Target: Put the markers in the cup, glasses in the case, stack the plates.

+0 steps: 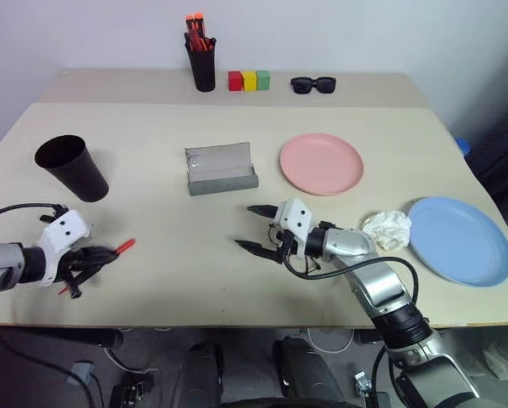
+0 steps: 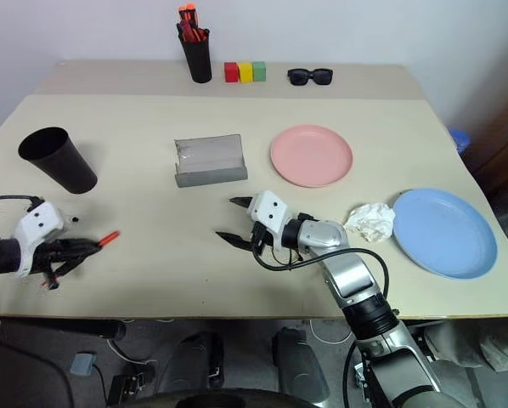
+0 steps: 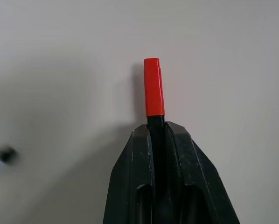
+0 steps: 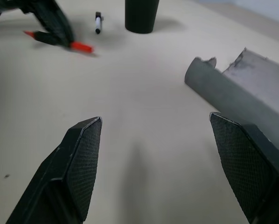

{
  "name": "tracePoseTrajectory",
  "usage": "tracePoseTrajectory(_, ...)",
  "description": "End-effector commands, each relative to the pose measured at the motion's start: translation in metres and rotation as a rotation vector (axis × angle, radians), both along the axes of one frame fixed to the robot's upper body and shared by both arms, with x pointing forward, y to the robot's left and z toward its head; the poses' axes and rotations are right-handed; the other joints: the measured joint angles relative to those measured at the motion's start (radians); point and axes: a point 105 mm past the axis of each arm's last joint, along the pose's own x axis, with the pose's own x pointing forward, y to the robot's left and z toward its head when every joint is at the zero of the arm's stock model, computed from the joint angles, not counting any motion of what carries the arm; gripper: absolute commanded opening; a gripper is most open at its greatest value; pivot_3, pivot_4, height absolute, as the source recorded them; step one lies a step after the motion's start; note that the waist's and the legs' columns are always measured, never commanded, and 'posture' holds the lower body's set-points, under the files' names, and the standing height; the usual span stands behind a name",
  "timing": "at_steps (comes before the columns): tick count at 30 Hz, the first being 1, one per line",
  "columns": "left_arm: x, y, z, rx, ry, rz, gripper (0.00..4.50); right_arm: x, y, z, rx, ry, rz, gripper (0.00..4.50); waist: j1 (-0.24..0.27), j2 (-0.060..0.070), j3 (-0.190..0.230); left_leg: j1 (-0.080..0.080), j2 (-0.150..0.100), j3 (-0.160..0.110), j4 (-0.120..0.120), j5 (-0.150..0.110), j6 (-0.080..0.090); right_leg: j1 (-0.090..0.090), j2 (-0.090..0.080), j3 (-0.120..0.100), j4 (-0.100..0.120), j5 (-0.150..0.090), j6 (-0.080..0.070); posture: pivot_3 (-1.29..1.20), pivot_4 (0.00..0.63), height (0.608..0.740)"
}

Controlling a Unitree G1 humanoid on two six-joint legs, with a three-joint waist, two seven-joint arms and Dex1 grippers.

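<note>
Left wrist view: we see a marker (image 3: 154, 88) clamped between the two black fingers (image 3: 139, 177) of the left hand (image 1: 97, 257), its red cap projecting past the fingertips over the bare desk (image 1: 194, 246). From the head views, the marker is held near the desk's front left, cap pointing toward the centre and its red tail end sticking out behind the fingers. We judge it light, rigid and smooth-barrelled; a grip on the barrel behind the cap, as here, should hold it, though the slick plastic could pivot if squeezed off-centre. The black tapered cup (image 1: 72, 167) stands upright just beyond the left hand, its wide mouth an easy target. A second small pen with a pale band (image 4: 98, 22) lies on the desk between the left hand and the cup.

The right hand (image 1: 258, 229) hovers near the desk's middle, fingers spread wide and holding nothing. Beyond it the grey case (image 1: 222, 169) stands open. The pink plate (image 1: 320, 163) lies to the right of the case; the blue plate (image 1: 458, 240) lies at the right edge, crumpled white paper (image 1: 386, 229) just beside it. At the back stand a pen holder (image 1: 203, 61) with red-capped markers, three coloured blocks (image 1: 249, 81) and black sunglasses (image 1: 313, 84).
</note>
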Motion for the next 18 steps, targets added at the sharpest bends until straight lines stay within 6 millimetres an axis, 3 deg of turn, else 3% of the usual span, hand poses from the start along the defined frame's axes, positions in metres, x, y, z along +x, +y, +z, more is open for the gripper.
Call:
tracePoseTrajectory(1,0.021,-0.009,0.075,-0.099,-0.382,0.094,0.03,0.012,0.006,0.031,0.041,-0.175,-0.049,3.78,0.000,-0.001,0.000,0.000,0.000,0.000,0.001,0.000,0.000,0.000,0.000,0.000,0.000,0.001,0.001,0.00,0.150,0.725)
tracePoseTrajectory(5,0.034,-0.008,0.153,-0.339,-0.781,0.322,0.03,0.024,0.017,0.064,0.159,-0.276,-0.130,3.78,-0.002,-0.003,-0.001,-0.001,0.000,-0.002,0.001,0.000,0.000,0.000,0.000,-0.001,0.003,0.002,0.003,0.00,0.150,0.725)
tracePoseTrajectory(7,0.033,-0.006,0.173,-0.393,-0.897,0.402,0.03,0.026,0.022,0.071,0.228,-0.253,-0.150,3.78,-0.009,-0.003,-0.001,-0.001,0.000,-0.002,0.001,0.000,0.000,0.000,0.000,-0.001,0.003,0.002,0.003,0.00,0.150,0.725)
tracePoseTrajectory(13,0.032,0.007,0.205,-0.359,-1.187,0.647,0.03,0.026,0.043,0.067,0.390,-0.068,-0.159,3.78,-0.010,-0.003,-0.001,0.000,0.000,-0.002,0.001,0.000,0.000,0.000,0.000,-0.001,0.005,0.002,0.003,0.00,0.150,0.725)
tracePoseTrajectory(18,0.034,0.029,0.209,-0.310,-1.305,0.812,0.03,0.023,0.058,0.060,0.407,-0.014,-0.130,3.78,-0.009,-0.004,-0.002,0.000,-0.001,-0.002,0.001,0.000,-0.001,0.000,0.000,-0.001,0.006,0.002,0.003,0.00,0.150,0.725)
